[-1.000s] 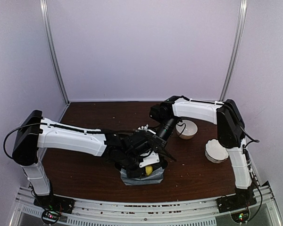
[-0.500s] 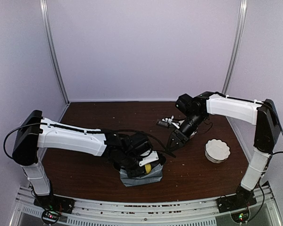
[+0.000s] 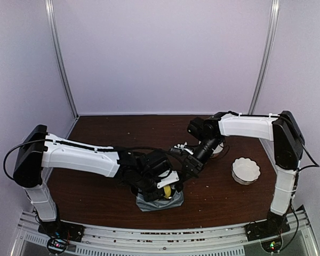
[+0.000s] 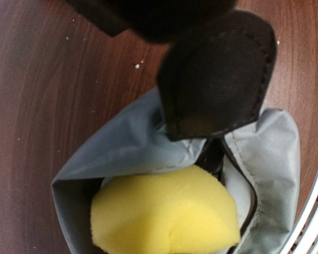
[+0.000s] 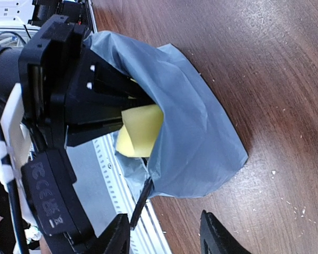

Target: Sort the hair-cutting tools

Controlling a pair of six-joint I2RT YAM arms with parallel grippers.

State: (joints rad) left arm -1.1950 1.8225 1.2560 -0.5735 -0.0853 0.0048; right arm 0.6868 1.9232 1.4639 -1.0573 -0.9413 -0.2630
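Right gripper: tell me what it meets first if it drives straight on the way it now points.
The grey pouch, most likely: its crumpled side lies straight ahead of the open right gripper, though depth is hard to judge.

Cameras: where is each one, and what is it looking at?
Top external: high behind the bases, looking down at the table; left arm and right arm show.
Left wrist: looking down into the grey pouch; one dark finger shows.
Right wrist: facing the pouch sideways; its fingertips show.
Shared: all see the pouch's yellow sponge.
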